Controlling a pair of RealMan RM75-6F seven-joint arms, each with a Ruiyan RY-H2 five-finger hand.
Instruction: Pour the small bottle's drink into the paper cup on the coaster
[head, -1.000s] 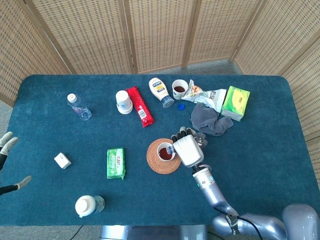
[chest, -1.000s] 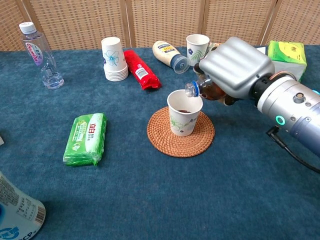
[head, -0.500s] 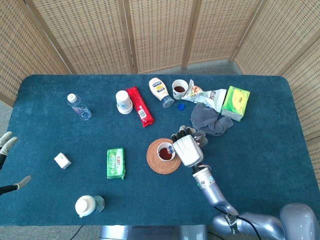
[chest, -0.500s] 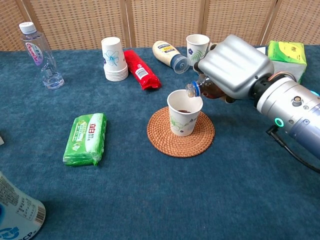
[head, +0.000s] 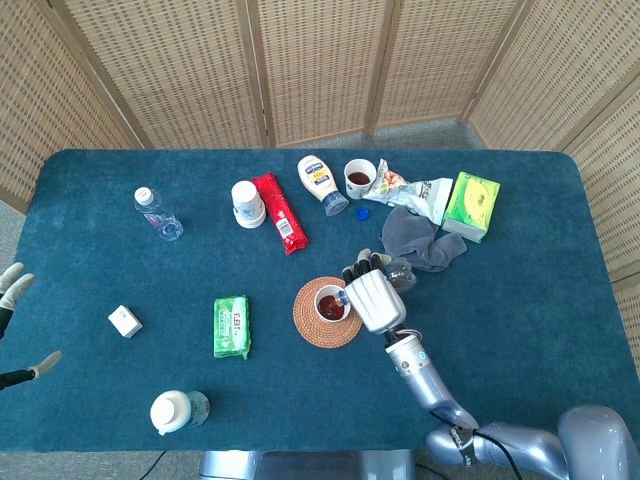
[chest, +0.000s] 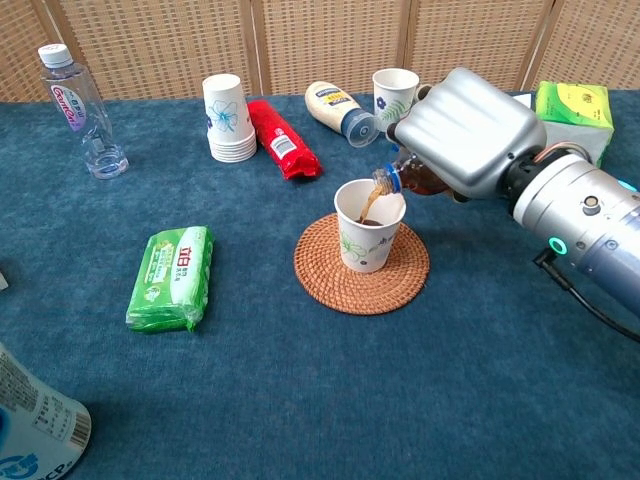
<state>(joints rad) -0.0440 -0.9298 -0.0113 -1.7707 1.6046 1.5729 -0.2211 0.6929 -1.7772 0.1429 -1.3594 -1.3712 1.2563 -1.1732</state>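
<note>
One robot hand (chest: 462, 130) — the right — grips the small bottle (chest: 408, 178) tipped over the paper cup (chest: 367, 226), drink streaming in.

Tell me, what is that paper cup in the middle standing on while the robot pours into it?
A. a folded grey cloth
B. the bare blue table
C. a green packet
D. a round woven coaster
D: the paper cup stands on a round woven coaster, while the right hand tips the small bottle over it.

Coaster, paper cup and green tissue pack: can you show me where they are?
coaster (chest: 405, 282), chest view, bare woven rim.
paper cup (chest: 364, 244), chest view, front wall.
green tissue pack (chest: 172, 276), chest view, top face.
</note>
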